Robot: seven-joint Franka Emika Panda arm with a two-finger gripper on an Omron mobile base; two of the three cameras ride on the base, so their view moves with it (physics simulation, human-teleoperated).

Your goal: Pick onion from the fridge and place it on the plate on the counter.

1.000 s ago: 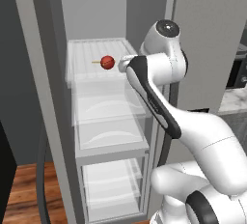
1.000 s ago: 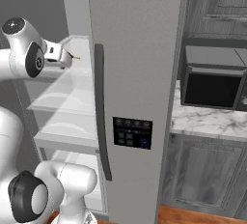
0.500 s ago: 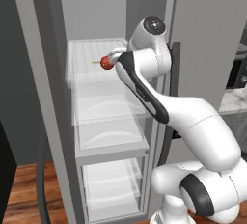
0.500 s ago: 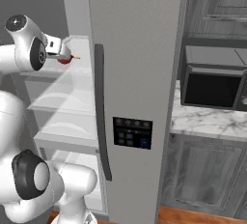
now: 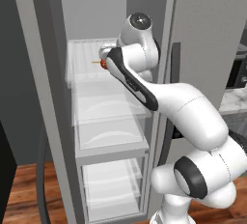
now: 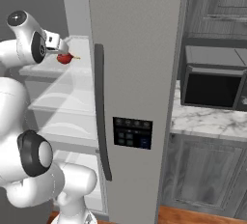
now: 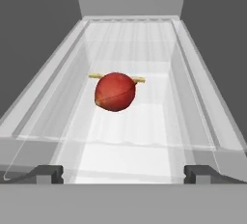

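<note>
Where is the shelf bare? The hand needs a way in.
The shelf is bare on both sides of the onion out to its walls, and in front of it. The yellow stick lies just behind the onion.

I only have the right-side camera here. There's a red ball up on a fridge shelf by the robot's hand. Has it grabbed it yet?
Observer: Not yet. In the hand view the onion sits on the shelf beyond the open gripper, untouched.
Operator: What's that little yellow bit beside it?
Observer: A thin yellow stick lying crosswise just behind the onion.
Operator: Is anything else on that shelf?
Observer: No, the hand view shows just those two on the clear shelf.
Operator: What's below it?
Observer: The left view shows more clear shelves and drawers stacked underneath in the fridge.
</note>
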